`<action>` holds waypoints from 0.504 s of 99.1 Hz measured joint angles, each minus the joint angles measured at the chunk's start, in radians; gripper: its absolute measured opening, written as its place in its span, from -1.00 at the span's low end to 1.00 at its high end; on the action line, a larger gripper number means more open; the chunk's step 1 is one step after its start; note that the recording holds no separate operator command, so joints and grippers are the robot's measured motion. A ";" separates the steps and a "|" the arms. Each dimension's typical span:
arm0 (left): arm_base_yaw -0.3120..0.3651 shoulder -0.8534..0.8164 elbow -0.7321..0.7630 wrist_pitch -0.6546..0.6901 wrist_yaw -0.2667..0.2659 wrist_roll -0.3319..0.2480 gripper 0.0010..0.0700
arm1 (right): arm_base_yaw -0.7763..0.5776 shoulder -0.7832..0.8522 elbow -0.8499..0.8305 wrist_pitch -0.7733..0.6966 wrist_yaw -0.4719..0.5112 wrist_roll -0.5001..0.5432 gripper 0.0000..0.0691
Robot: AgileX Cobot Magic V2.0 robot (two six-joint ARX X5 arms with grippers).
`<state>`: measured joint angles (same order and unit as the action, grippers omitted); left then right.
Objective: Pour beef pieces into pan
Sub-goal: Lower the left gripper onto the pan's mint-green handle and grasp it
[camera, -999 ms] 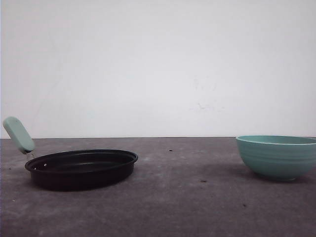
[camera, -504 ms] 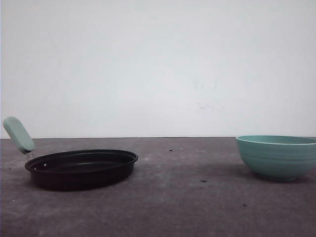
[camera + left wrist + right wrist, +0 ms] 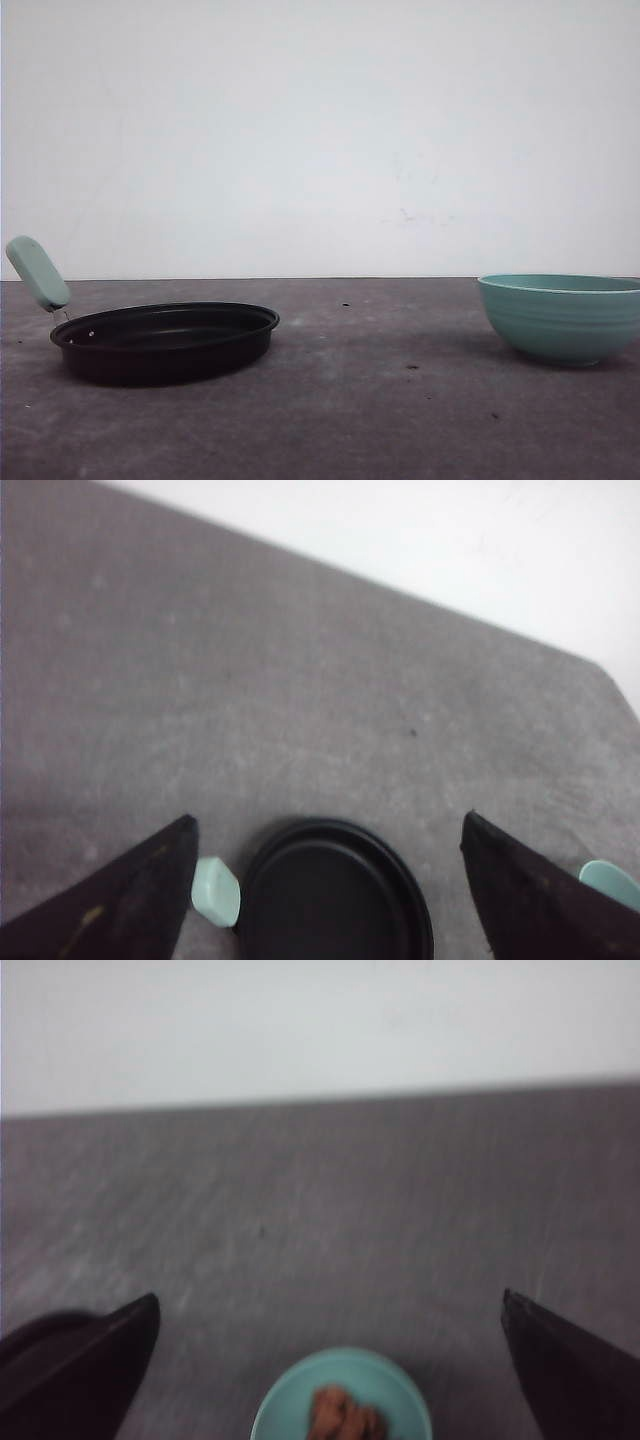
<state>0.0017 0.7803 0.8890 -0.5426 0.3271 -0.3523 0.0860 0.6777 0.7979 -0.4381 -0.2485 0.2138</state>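
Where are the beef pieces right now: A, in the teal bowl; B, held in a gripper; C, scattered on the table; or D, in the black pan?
A: the right wrist view shows the beef pieces inside the teal bowl, while the pan is bare.

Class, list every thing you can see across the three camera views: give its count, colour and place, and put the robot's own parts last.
pan: one, black with a pale mint-green handle, on the left of the table, nothing in it.
bowl: one, teal and ribbed, on the right of the table.
beef pieces: a few, orange-brown, inside the bowl; exact count unclear.
table: one, dark grey, speckled surface under everything.
wall: one, white, behind the table.
left gripper: one, dark fingers spread wide, above the pan.
right gripper: one, dark fingers spread wide, above the bowl.
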 joint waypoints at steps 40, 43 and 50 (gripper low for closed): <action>0.000 0.136 0.000 0.053 0.066 -0.041 0.69 | 0.000 0.009 0.000 -0.055 -0.057 0.054 0.98; 0.000 0.142 0.000 0.052 0.066 -0.043 0.70 | 0.000 0.009 0.000 -0.061 -0.060 0.054 0.98; 0.000 0.152 0.000 0.048 0.066 -0.048 0.71 | 0.000 0.010 0.000 -0.073 -0.061 0.056 0.98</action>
<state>0.0017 0.9321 0.8890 -0.4942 0.3927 -0.4007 0.0860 0.6872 0.7979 -0.5110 -0.3096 0.2699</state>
